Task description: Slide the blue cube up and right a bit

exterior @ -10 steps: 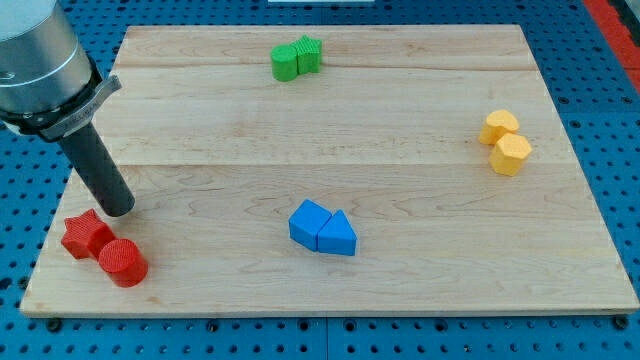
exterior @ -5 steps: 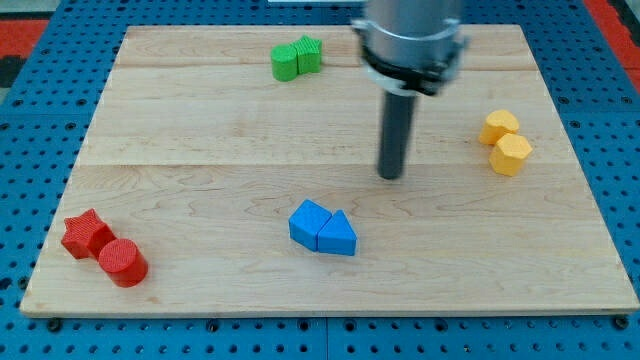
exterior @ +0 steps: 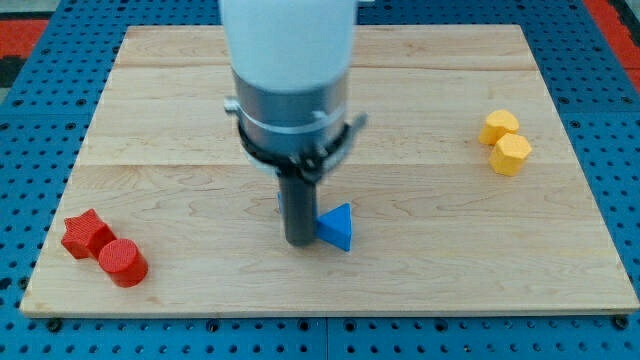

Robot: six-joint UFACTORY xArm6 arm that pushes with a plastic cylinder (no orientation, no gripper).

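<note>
My tip (exterior: 300, 241) rests on the wooden board (exterior: 180, 120) at the lower middle, where the blue cube stood before. The blue cube is almost wholly hidden behind the rod; only a thin blue sliver (exterior: 279, 204) shows at the rod's left edge. A blue triangular block (exterior: 336, 227) lies right against the tip's right side. The wide arm body covers the top middle of the board.
A red star (exterior: 85, 233) and a red cylinder (exterior: 123, 262) sit touching at the lower left. Two yellow blocks (exterior: 498, 126) (exterior: 511, 154) sit together at the right. The green blocks seen earlier are hidden behind the arm.
The rod went from the far left by the red blocks, across to the upper right middle, then down to the blue pair. The blue triangle has shifted and turned slightly.
</note>
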